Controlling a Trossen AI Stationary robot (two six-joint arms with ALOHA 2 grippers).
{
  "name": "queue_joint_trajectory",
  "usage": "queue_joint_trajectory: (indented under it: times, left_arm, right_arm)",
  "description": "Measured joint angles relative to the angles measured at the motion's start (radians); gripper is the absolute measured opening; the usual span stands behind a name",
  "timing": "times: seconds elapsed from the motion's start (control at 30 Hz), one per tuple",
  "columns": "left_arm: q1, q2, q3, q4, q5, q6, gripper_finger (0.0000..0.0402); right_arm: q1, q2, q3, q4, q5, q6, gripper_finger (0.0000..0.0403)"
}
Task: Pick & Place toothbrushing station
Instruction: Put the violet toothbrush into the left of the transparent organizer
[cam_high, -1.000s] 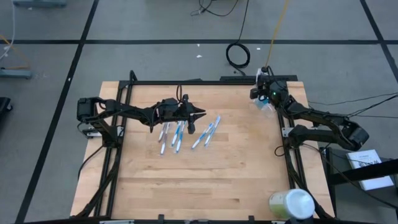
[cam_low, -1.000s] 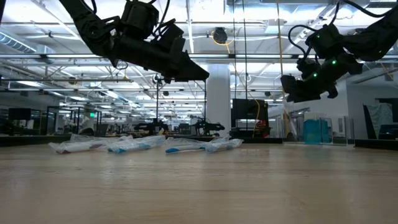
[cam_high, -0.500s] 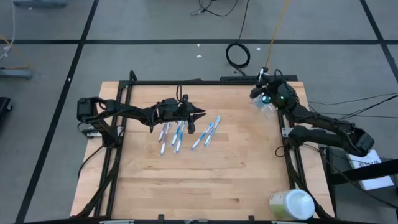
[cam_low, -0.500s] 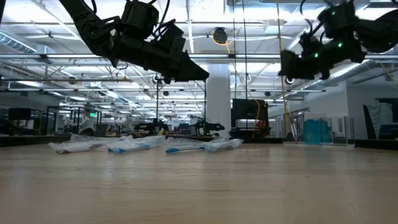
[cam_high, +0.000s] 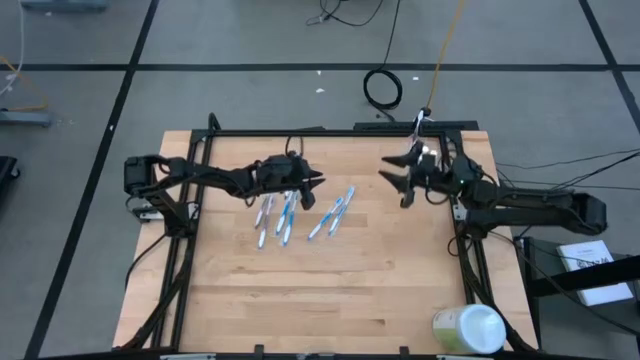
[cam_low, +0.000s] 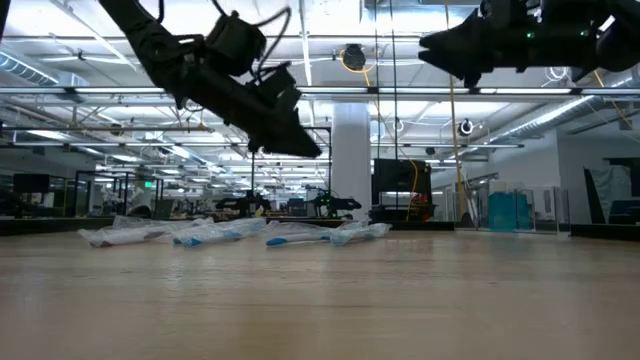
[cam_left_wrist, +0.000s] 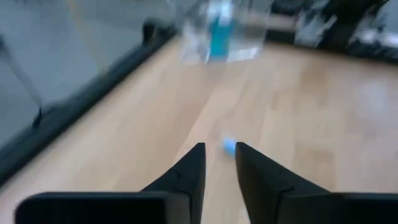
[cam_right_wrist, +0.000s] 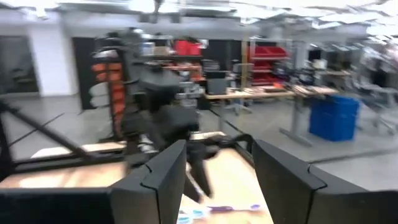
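Several slim blue-and-white toothbrushes (cam_high: 287, 213) lie flat on the wooden table, left of its middle; they also show in the low view (cam_low: 230, 233). A small clear cup (cam_left_wrist: 217, 34) with something blue inside stands near the table's far right corner, seen past my left fingers. My left gripper (cam_high: 318, 181) hovers over the toothbrushes, tipped down, its fingertips (cam_left_wrist: 219, 149) a narrow gap apart and empty. My right gripper (cam_high: 395, 184) is open and empty, raised high (cam_low: 430, 45) right of the toothbrushes, and points toward the left arm.
A large pale green-and-white round container (cam_high: 468, 328) stands at the table's near right corner. A black frame (cam_high: 330, 131) runs along the table's far edge and sides. Bare wood lies across the near half of the table (cam_high: 320, 290).
My right gripper has swung from the far right corner toward the table's left, risen and turned level. My left gripper has tipped its tip downward toward the toothbrushes. The toothbrushes have stayed still.
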Motion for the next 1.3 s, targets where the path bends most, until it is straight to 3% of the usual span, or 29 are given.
queue_joint_trajectory:
  times: [0.2, 0.33, 0.57, 0.8, 0.93, 1.3]
  left_arm:
    - [0.041, 0.000, 0.077, -0.420, -0.210, -0.126, 0.0174]
    - [0.079, 0.000, 0.092, -0.529, -0.280, -0.251, 0.0203]
    - [0.140, 0.000, 0.087, -0.541, -0.193, -0.369, 0.0209]
    - [0.140, 0.052, 0.086, -0.560, -0.191, -0.396, 0.0209]
    - [0.146, 0.123, 0.085, -0.569, -0.240, -0.439, 0.0209]
    - [0.150, 0.196, 0.089, -0.617, -0.214, -0.472, 0.0208]
  right_arm:
    - [0.099, 0.000, 0.000, 0.020, 0.000, -0.108, 0.0175]
    - [0.110, 0.000, 0.000, 0.038, 0.000, -0.148, 0.0174]
    - [0.109, 0.002, 0.000, 0.037, 0.001, -0.183, 0.0172]
    - [0.109, 0.004, 0.000, 0.052, 0.001, -0.187, 0.0171]
    - [0.109, 0.017, 0.001, 0.080, 0.001, -0.163, 0.0171]
    - [0.109, 0.060, 0.001, 0.113, 0.001, -0.152, 0.0171]
